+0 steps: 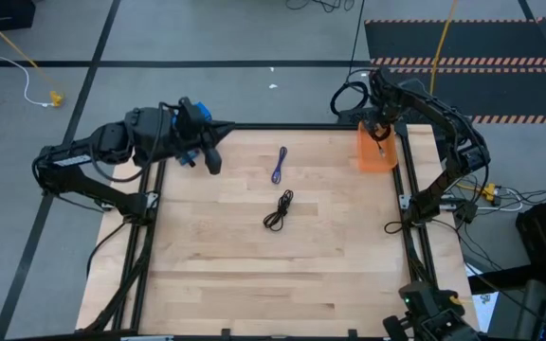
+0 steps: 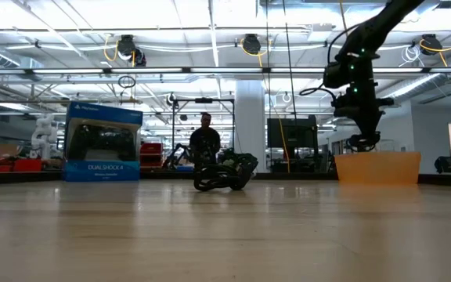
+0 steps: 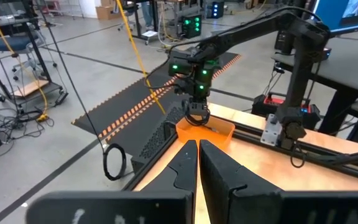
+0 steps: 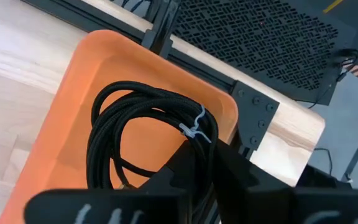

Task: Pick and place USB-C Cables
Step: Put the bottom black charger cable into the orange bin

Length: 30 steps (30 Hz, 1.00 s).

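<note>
Right gripper [image 1: 380, 135] held a coiled black cable [image 4: 148, 134] in the orange bin [image 1: 377, 152] at the table's far right corner.

We saw the right arm reaching down over the orange bin, its fingers pressed together on the black coil, which hung inside the bin against the orange floor, a white tie [image 4: 194, 129] binding its loops. We found two more cables out on the wooden table [image 1: 254, 275], well apart from the bin toward the table's middle: a purple-blue cable [image 1: 280, 165] lying straight and folded, and just nearer us a second black cable [image 1: 279, 210] in a loose coil. The left gripper [image 1: 211, 159] waited at the far left edge of the table, across from the bin, its fingers pressed together and holding nothing. Across from the bin, a blue box [image 2: 102, 142] stood on the table.
</note>
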### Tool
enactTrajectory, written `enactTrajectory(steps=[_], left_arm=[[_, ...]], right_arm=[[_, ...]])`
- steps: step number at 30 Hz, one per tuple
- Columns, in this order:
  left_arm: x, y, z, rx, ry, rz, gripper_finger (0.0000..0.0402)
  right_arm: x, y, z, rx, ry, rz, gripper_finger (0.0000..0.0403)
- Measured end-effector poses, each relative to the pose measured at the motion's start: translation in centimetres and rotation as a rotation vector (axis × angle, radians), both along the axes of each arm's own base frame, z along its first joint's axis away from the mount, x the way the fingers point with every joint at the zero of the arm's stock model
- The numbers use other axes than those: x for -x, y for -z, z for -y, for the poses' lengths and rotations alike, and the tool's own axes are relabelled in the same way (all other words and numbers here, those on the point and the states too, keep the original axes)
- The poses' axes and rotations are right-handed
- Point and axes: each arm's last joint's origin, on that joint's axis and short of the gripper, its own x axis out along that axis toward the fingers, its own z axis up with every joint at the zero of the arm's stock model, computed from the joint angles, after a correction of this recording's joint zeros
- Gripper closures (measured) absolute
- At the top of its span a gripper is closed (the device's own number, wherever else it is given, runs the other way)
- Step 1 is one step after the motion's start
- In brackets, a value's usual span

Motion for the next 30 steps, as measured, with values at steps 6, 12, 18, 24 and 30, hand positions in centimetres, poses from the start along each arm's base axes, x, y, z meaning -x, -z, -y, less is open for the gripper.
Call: enactTrajectory(steps=[6, 12, 18, 24, 30], left_arm=[[0.1, 0.0, -0.5, 0.0, -0.024, 0.0, 0.038], [0.1, 0.0, -1.1, 0.0, -0.048, 0.0, 0.038], [0.2, 0.0, -1.5, 0.0, -0.069, 0.0, 0.038], [0.3, 0.0, -1.9, 0.0, -0.086, 0.001, 0.038], [0.3, 0.0, -2.3, 0.001, -0.099, 0.001, 0.038]], right_arm=[[-0.2, 1.0, -0.2, 0.005, -0.069, -0.042, 0.0376], [-0.3, 2.5, -0.6, -0.021, -0.162, -0.065, 0.0375], [-0.6, 3.4, -1.1, -0.041, -0.259, -0.092, 0.0375], [-0.8, 4.2, -1.5, -0.057, -0.328, -0.115, 0.0358], [-1.1, 5.3, -2.0, -0.058, -0.372, -0.144, 0.0312]])
